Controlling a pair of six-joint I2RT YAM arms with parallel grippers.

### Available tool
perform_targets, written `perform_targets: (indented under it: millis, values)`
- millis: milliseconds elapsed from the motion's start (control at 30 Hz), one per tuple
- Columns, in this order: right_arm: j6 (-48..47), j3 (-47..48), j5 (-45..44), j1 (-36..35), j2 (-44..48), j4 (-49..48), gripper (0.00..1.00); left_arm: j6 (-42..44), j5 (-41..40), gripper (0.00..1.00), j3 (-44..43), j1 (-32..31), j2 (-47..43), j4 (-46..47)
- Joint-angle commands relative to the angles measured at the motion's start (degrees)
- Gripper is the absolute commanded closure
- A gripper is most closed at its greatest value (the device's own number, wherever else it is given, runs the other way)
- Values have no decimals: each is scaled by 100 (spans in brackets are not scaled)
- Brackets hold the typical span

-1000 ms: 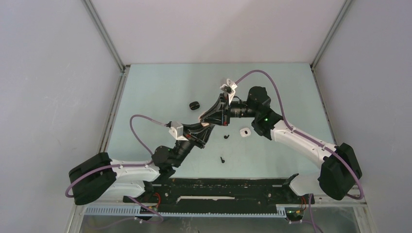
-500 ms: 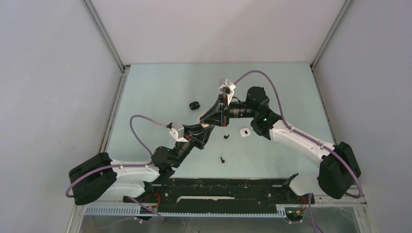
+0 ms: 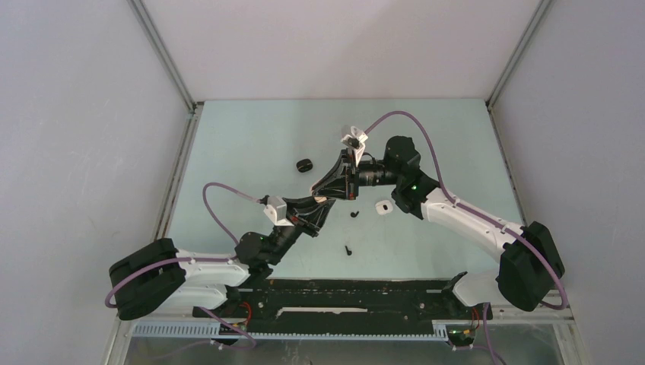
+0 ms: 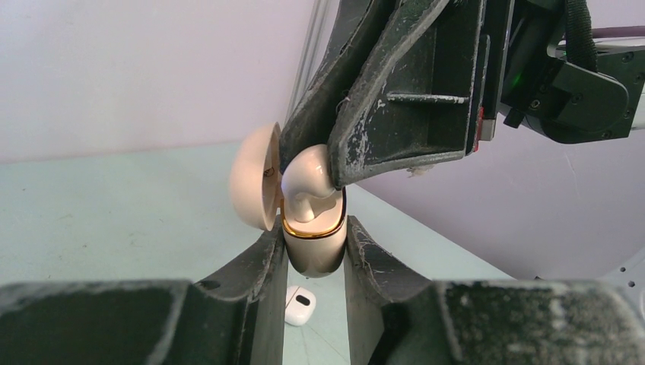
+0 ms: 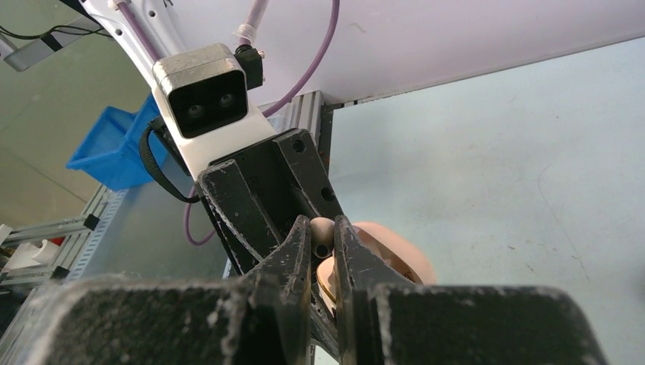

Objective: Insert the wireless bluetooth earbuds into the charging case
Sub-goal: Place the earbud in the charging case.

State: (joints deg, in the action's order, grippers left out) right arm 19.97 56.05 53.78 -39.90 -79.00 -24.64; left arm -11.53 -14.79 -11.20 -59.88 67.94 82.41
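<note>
I see the charging case (image 4: 313, 258) as smooth, glossy beige plastic with a shiny gold rim (image 4: 312, 231), and the earbud (image 4: 308, 181) looks equally glossy. The left gripper (image 4: 314, 242) has black fingers (image 4: 255, 277) that look matt, scuffed and dusty.

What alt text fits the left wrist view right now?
The right gripper, reaching down from above, holds a pale earbud at the mouth of a beige charging case, which the left gripper clamps upright with its lid open. A small white case lies on the table below.
</note>
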Motion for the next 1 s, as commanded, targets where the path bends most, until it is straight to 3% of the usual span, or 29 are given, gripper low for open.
perform_targets:
  millis: [0,967]
  values:
    - [7,81,89,-19,-65,-5,93,51,35,100,-22,-15,-61,873]
    - [-87,82,-25,-5,-25,146,74,63,100,100,-44,-15,-76,812]
